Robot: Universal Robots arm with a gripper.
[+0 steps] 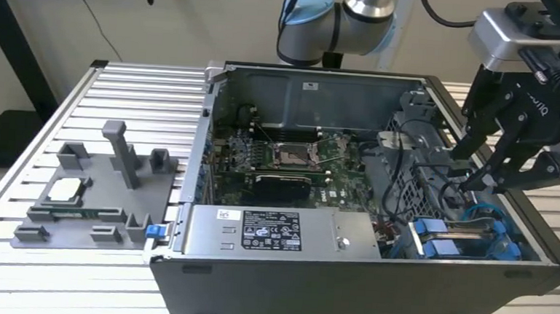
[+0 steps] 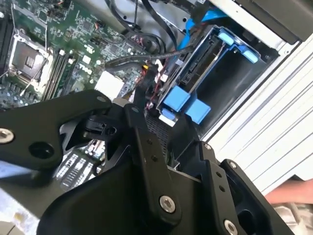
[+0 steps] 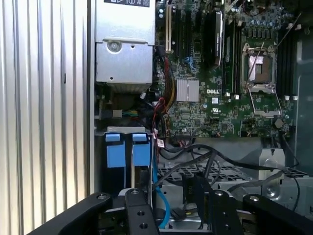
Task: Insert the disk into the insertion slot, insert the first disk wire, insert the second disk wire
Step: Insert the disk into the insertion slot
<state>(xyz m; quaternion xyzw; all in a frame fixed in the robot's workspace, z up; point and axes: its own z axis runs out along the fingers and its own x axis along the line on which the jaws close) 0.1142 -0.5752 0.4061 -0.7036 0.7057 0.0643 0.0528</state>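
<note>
- Slotted aluminium table (image 1: 138,90) carried the open PC case (image 1: 350,285) lying on its side, with the motherboard (image 1: 280,161) exposed. A grey fixture block (image 1: 93,197) sat beside the case on the exterior view's left.
- Disk (image 2: 198,68) sat in the insertion slot (image 1: 504,240) at the case corner, next to the power supply (image 1: 275,233), with its blue frame tabs showing at the end. It looked seated, so step one read as done.
- Gripper (image 1: 468,179) hung above the case near the slot, over loose cables. It was open.
- Blue cable (image 3: 157,198) ran down beside the disk, and a black cable bundle (image 3: 205,159) lay close to the gripper. Couldn't tell whether either was plugged in.
- Judgement: the wire steps were in hand, and neither was confirmed finished.
</note>
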